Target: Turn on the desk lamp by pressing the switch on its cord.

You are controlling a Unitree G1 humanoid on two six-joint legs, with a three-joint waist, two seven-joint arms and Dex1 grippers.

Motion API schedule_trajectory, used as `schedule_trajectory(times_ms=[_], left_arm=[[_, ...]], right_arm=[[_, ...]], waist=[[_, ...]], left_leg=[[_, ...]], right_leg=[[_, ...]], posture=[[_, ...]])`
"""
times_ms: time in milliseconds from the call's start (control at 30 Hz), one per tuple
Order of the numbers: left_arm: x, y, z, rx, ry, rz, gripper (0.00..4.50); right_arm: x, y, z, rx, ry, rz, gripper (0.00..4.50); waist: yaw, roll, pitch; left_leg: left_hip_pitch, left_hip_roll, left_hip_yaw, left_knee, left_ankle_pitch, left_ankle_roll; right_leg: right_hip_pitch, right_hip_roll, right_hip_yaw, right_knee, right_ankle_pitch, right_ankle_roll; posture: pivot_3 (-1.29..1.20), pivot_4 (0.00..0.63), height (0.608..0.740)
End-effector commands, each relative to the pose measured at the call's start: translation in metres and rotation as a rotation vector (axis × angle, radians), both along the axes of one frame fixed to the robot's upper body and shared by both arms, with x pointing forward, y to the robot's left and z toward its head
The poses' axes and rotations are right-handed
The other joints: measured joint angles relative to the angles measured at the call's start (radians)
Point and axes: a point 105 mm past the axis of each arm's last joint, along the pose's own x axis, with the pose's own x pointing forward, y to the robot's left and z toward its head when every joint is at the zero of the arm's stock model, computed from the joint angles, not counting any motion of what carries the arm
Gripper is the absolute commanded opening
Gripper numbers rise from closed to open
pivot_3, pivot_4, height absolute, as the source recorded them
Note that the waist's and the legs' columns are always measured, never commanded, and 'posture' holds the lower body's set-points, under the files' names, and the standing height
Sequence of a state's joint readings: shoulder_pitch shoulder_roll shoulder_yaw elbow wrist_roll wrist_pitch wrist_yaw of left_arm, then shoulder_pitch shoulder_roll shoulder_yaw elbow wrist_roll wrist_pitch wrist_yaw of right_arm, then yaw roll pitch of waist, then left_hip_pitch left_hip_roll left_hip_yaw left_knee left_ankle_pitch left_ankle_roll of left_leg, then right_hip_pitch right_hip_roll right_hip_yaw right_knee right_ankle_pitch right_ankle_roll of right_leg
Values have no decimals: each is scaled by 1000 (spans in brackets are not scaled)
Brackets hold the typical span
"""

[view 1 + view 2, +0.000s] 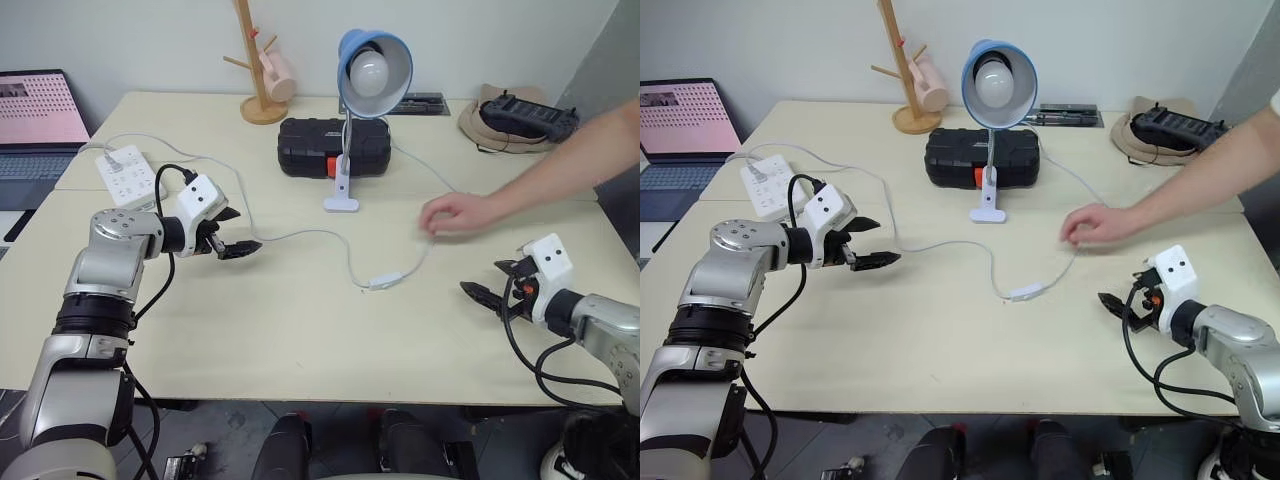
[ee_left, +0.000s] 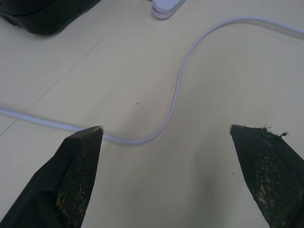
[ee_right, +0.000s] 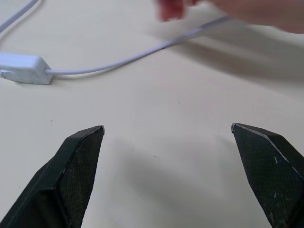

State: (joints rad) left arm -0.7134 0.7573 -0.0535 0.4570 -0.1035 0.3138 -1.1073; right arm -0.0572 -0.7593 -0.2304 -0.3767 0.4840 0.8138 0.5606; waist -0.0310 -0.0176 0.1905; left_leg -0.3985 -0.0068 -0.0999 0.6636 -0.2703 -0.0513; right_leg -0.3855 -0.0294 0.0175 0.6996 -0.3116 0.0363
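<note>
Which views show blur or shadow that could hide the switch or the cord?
Right wrist view: the person's hand is smeared, shading the cord; the switch stays readable. Left wrist view: cord sharp, soft shadow. Eye views: evenly lit, the desk lamp unlit.

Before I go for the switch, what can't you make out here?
- Switch: rocker position too small to read, eye views; cut by the edge in the right wrist view.
- Cord: stretch under the person's hand is hidden.
- Lamp: lit or unlit unclear.
</note>
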Motion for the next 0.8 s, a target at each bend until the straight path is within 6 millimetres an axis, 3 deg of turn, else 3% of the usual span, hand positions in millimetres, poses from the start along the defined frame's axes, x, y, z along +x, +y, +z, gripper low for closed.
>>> schedule_trajectory(times_ms=[33, 200, 433, 533, 700, 800], left_arm=[[3, -4, 17, -9, -52, -22, 4454], [1, -7, 19, -23, -32, -45, 4454], [-6, -24, 21, 13, -10, -154, 4454], [-12, -42, 17, 39, 4, -245, 4454], [-24, -121, 4, 22, 43, -506, 4454], [-26, -138, -3, 35, 38, -561, 4454]], right_arm=[[0, -4, 15, -19, -56, -7, 4500], [-5, -6, 13, -33, -40, 10, 4500], [-24, 6, 15, -48, -2, 128, 4500], [-36, 17, 17, -36, 15, 216, 4500], [-49, 29, 25, -15, 25, 270, 4500], [-51, 31, 24, -8, 30, 259, 4500]], waist=[[0, 0, 0], [0, 0, 0], [0, 0, 0], [1, 0, 0], [11, 0, 0], [10, -1, -1]], left_leg=[[0, 0, 0, 0, 0, 0], [0, 0, 0, 0, 0, 0], [0, 0, 0, 0, 0, 0], [0, 0, 0, 0, 0, 0], [0, 0, -1, 2, 0, 0], [1, -1, -2, 2, 0, 0]], right_leg=[[0, 0, 0, 0, 0, 0], [0, 0, 0, 0, 0, 0], [0, 0, 0, 0, 0, 0], [0, 0, 0, 0, 0, 0], [2, 0, -1, -1, 0, 0], [6, 0, -1, -2, 0, 0]], posture=[[0, 150, 740], [0, 150, 740], [0, 150, 740], [0, 150, 740], [0, 150, 740], [0, 150, 740]])
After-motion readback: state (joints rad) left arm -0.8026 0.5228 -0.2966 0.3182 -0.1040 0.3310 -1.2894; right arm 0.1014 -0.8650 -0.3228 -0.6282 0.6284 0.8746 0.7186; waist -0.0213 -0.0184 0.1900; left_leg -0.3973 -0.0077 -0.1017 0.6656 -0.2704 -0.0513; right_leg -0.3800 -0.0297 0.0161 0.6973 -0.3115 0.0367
